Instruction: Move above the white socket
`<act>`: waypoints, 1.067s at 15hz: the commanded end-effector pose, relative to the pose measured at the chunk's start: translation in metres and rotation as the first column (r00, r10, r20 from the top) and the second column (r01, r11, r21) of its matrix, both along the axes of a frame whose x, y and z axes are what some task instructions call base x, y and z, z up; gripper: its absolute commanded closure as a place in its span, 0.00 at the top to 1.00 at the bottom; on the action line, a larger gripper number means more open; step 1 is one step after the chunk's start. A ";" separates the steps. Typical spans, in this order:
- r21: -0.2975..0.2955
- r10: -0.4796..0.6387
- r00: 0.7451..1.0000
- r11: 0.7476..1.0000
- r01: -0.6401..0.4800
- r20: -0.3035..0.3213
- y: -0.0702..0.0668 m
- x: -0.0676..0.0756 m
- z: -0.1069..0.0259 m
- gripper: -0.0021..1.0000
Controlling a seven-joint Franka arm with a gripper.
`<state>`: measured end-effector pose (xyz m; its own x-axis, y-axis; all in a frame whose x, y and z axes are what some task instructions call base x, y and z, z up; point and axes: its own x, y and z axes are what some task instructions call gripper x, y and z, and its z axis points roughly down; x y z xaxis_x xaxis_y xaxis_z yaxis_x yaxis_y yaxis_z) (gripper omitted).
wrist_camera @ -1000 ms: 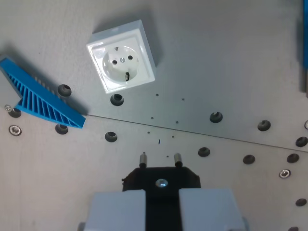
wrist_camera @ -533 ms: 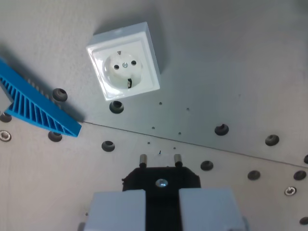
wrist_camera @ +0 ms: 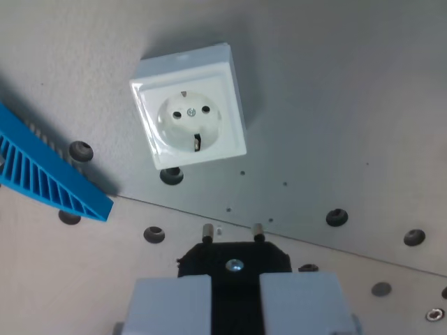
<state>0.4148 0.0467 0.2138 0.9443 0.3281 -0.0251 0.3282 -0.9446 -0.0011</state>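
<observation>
The white socket (wrist_camera: 190,115) is a square box with a round two-hole face, lying on the grey metal plate in the upper middle of the wrist view. My gripper (wrist_camera: 235,283) is at the bottom middle, its two pale grey fingers (wrist_camera: 171,303) shut on a black plug (wrist_camera: 234,255). The plug's two metal pins point toward the socket. The pins end a little below the socket's lower edge in the view, apart from it.
A blue ribbed plastic part (wrist_camera: 49,178) lies at the wrist view's left. The grey plate (wrist_camera: 349,105) has an edge running across the lower half, with several dark screw holes (wrist_camera: 337,216) along it.
The whole scene has shifted down and the socket looks larger, so the camera has moved toward the socket. The plug stays held the same way.
</observation>
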 end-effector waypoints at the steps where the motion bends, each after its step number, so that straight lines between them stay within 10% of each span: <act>1: 0.008 0.098 0.990 0.995 -0.099 0.097 0.003 -0.005 -0.016 0.00; 16: -0.003 0.156 0.982 0.988 -0.156 0.108 0.016 -0.012 -0.082 0.00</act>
<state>0.4083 0.0625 0.1372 0.9091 0.4156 -0.0290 0.4155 -0.9095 -0.0089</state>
